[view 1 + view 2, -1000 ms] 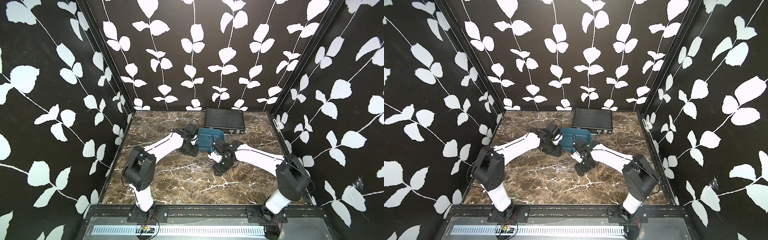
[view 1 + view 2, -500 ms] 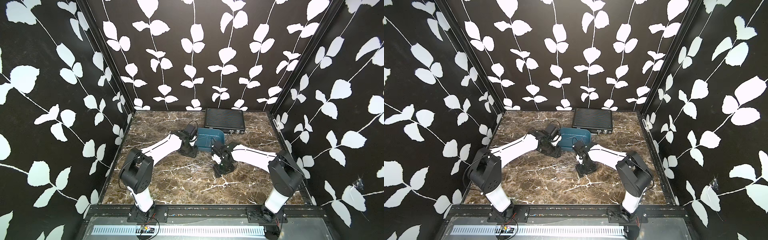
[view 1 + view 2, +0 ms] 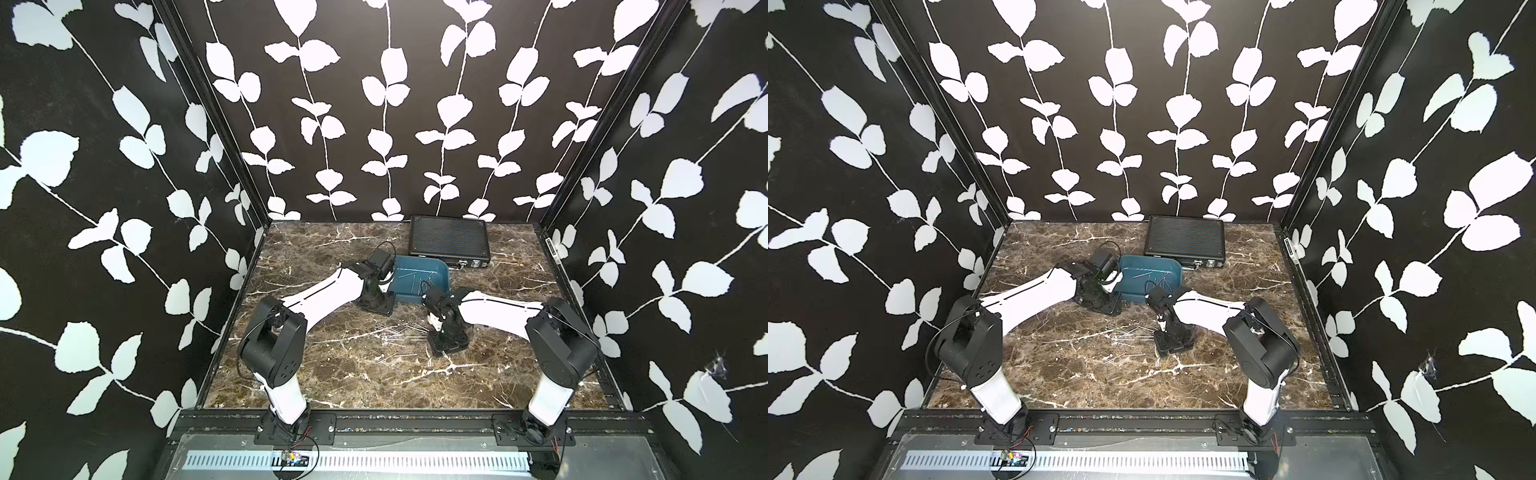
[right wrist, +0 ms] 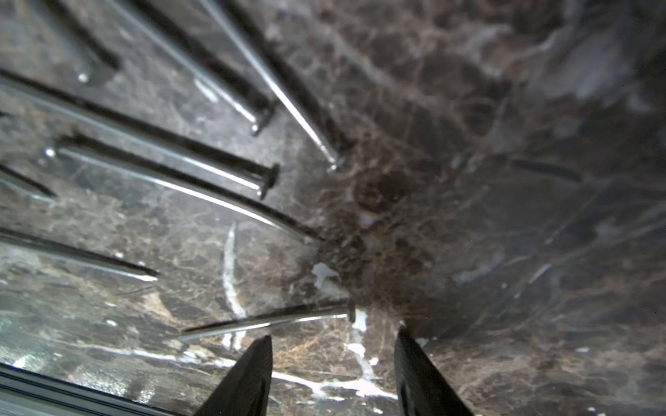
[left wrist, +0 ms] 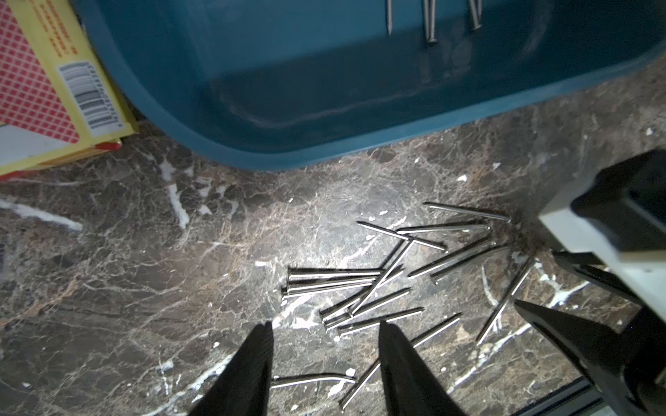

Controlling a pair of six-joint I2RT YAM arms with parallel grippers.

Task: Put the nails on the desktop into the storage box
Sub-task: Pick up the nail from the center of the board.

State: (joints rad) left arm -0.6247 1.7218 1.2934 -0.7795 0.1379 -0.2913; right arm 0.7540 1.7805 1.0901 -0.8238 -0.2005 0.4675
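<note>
Several thin silvery nails [image 3: 399, 334] [image 3: 1129, 332] [image 5: 360, 288] [image 4: 162, 169] lie scattered on the brown marble desktop [image 3: 353, 374] [image 3: 1084, 374], in front of the teal storage box [image 3: 442, 282] [image 3: 1178, 274] [image 5: 324, 72]. A few nails [image 5: 429, 21] lie inside the box. My left gripper [image 3: 376, 307] [image 3: 1102, 305] [image 5: 324, 326] is open by the box's front left corner, empty, over the near edge of the pile. My right gripper [image 3: 446, 343] [image 3: 1173, 343] [image 4: 333, 335] [image 5: 535, 279] is open and low at the pile's right edge. One nail lies just beyond its tips.
A black ribbed case [image 3: 449, 241] [image 3: 1185, 241] stands behind the box at the back wall. A red, yellow and white card box [image 5: 54, 83] lies against the storage box, showing only in the left wrist view. Black leaf-patterned walls close in three sides.
My right arm's elbow has swung inward to the left, and its gripper has dropped a little lower beside the nails. The left arm has hardly moved.
</note>
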